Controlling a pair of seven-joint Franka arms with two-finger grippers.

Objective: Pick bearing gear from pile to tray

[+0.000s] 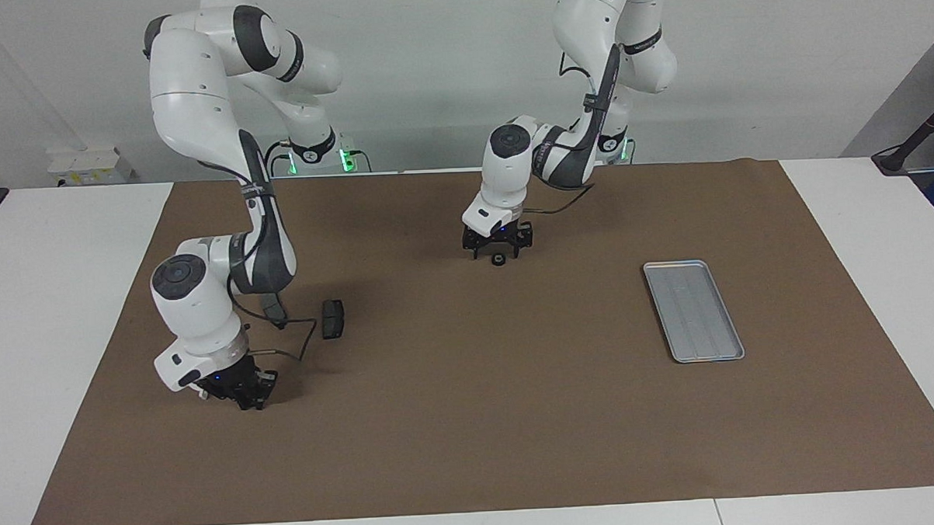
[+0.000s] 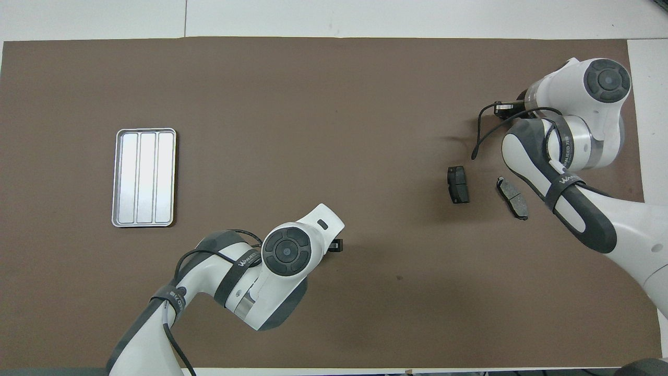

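Facing view, risk: the left gripper (image 1: 498, 250) hangs low with spread fingers around a small black round piece (image 1: 499, 260) on the brown mat (image 1: 472, 418); I judge a late or off-centre closing may push it away.
Facing view, right gripper (image 1: 250, 393): clenched, low on the mat at the right arm's end; what it grips is hidden.
Facing view, tray (image 1: 692, 310): silver, ribbed, toward the left arm's end, well apart from the piece.
Overhead view, pile: two dark grey plates (image 2: 458, 184) lie near the right arm; the round piece is covered by the left arm.
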